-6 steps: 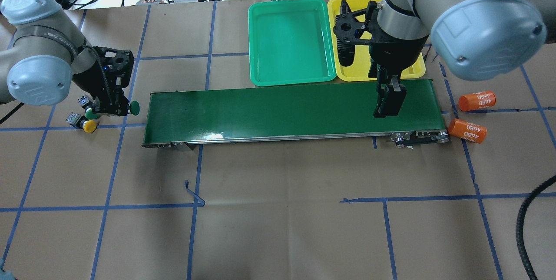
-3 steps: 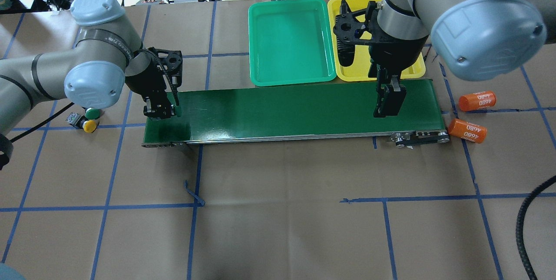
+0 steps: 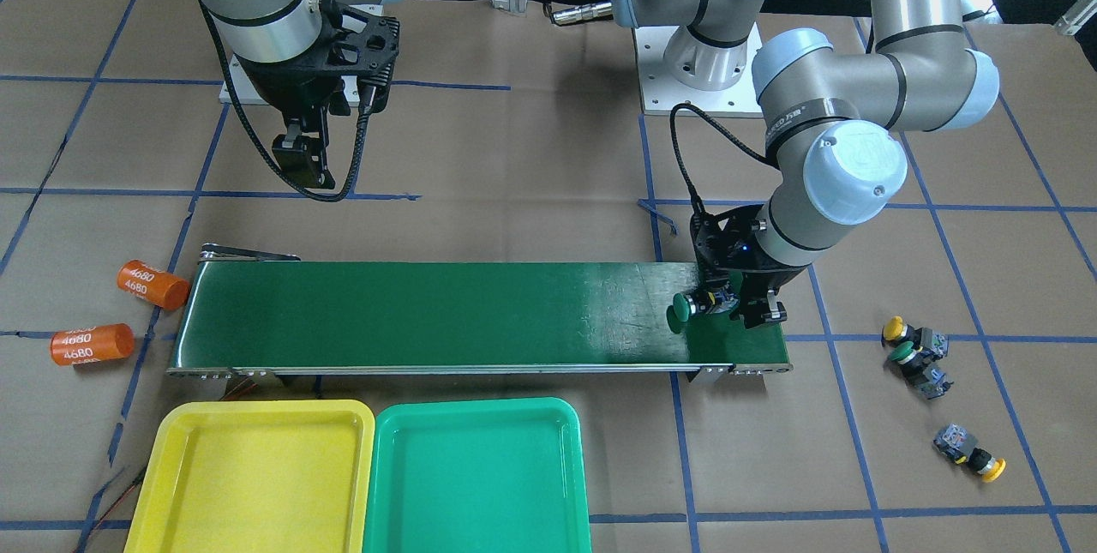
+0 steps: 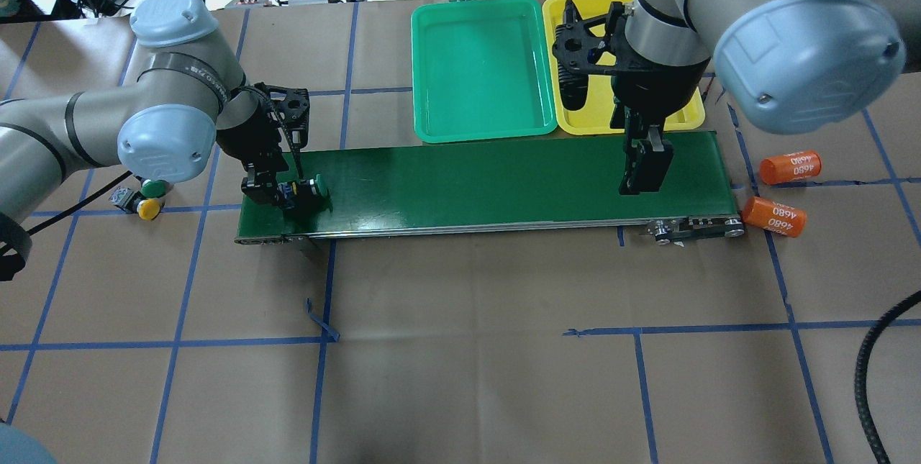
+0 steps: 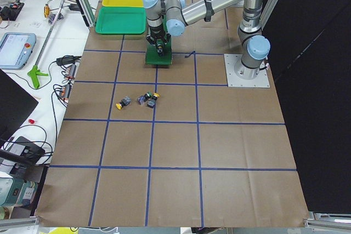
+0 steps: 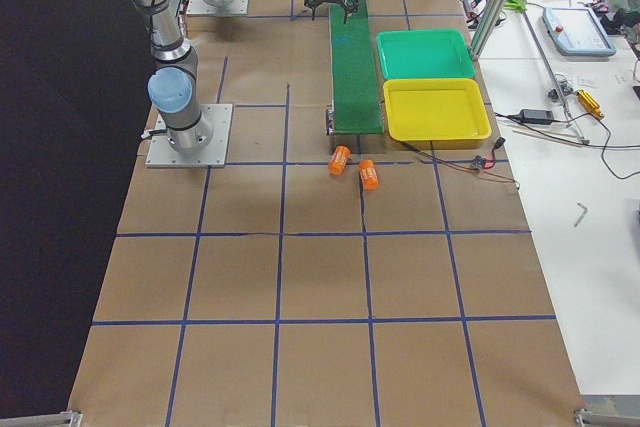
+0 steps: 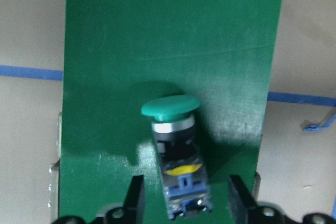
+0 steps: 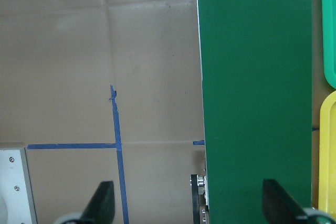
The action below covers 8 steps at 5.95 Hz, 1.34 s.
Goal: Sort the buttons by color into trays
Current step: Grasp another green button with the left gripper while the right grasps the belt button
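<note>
I read the left gripper's jaws as parted, straddling the green button without touching it. It lies on its side on the conveyor belt, long axis along the belt, cap away from the wrist. At the tray end, well apart, the right gripper hangs wide and empty. In the green tray and yellow tray: nothing.

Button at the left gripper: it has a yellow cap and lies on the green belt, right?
Not quite: the button has a green cap, not yellow, as the left wrist view shows. It does lie on the green belt, between the open fingers of the left gripper.
</note>
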Each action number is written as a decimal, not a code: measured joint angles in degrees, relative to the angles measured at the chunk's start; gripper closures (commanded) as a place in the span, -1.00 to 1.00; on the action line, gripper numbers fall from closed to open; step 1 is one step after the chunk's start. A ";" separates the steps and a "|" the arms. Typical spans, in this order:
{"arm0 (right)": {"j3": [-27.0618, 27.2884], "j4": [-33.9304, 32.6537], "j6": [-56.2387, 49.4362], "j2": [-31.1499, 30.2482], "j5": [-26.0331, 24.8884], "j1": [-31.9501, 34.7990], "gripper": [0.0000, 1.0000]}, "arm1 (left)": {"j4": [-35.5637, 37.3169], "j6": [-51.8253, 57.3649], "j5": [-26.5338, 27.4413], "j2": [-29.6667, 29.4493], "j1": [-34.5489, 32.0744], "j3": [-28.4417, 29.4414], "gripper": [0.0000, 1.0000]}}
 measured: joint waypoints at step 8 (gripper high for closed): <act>-0.01 -1.33 0.16 1.25 0.27 1.41 -1.00 | 9.21 53.24 2.84 -11.24 20.62 8.09 -0.93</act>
